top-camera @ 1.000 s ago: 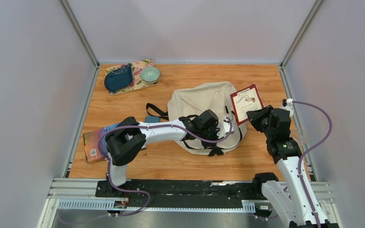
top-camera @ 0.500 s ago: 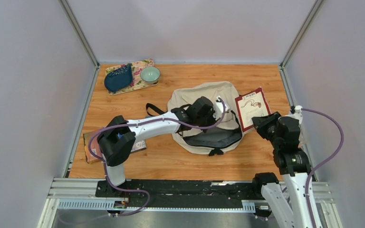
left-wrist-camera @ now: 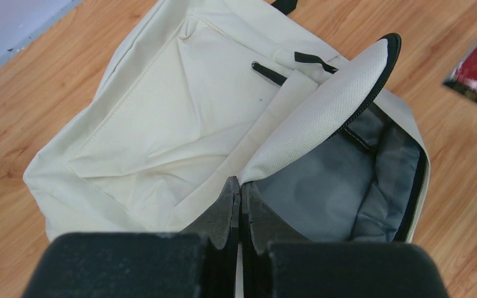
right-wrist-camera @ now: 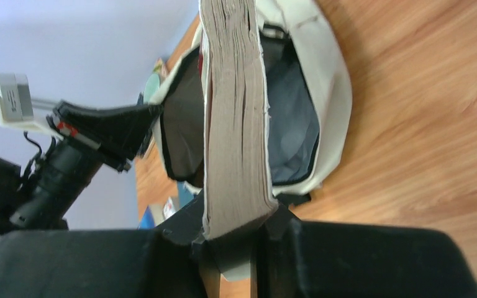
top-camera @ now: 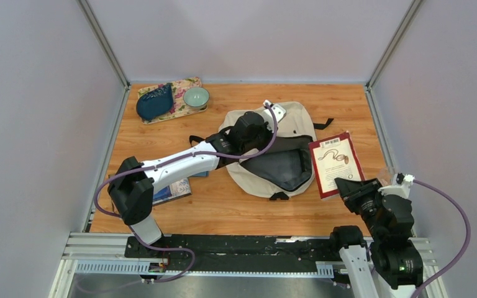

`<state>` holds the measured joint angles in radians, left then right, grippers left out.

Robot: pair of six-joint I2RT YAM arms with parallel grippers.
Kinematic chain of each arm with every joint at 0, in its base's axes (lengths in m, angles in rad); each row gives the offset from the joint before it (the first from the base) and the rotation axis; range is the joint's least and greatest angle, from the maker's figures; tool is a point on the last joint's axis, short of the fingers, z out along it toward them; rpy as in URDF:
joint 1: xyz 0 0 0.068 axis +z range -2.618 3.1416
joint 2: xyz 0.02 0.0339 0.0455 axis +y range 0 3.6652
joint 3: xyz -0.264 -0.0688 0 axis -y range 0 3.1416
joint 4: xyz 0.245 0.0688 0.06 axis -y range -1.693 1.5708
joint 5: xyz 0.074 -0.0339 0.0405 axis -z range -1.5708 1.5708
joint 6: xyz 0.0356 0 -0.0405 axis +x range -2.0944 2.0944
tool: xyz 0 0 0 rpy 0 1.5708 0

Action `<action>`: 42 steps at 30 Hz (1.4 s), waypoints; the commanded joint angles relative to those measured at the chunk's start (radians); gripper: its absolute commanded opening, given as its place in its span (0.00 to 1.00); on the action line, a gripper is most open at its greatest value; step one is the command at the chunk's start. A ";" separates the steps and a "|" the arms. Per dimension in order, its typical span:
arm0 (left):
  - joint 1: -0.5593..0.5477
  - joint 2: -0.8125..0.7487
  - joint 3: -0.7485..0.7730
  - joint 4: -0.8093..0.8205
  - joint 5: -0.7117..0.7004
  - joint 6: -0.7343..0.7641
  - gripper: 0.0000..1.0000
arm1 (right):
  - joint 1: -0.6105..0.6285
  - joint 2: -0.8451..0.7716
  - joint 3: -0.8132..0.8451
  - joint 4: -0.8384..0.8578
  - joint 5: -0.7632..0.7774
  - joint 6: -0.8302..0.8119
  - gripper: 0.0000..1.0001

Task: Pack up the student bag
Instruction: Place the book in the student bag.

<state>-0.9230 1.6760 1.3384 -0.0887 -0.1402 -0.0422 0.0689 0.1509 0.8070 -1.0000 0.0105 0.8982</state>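
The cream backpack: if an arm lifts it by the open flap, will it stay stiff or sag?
Probably sag: the backpack lies creased and flat in front. The flap pinched by the left gripper curves, so only its padding looks slightly firm. No contents show in the grey inside, so it is likely light.

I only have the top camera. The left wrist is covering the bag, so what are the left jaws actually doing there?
Observer: In the left wrist view the left jaws are shut on the edge of the student bag's flap, holding it up.
Operator: Is the main compartment open under it?
Observer: Yes, the grey lining shows, and nothing lies in the part I can see.
Operator: And the book on the right?
Observer: The right wrist view shows the book clamped edge-on in the right jaws, page edges toward the camera, with the bag's mouth beyond it.
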 commanded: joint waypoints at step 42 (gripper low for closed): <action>-0.102 -0.199 -0.156 0.435 0.163 0.010 0.00 | 0.294 0.498 -0.503 1.009 -0.115 0.484 0.00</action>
<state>-1.0134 1.5127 1.1244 0.2184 -0.0231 -0.0360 0.2695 0.6056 0.2981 -0.2375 -0.2741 1.3254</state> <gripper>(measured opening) 0.009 0.178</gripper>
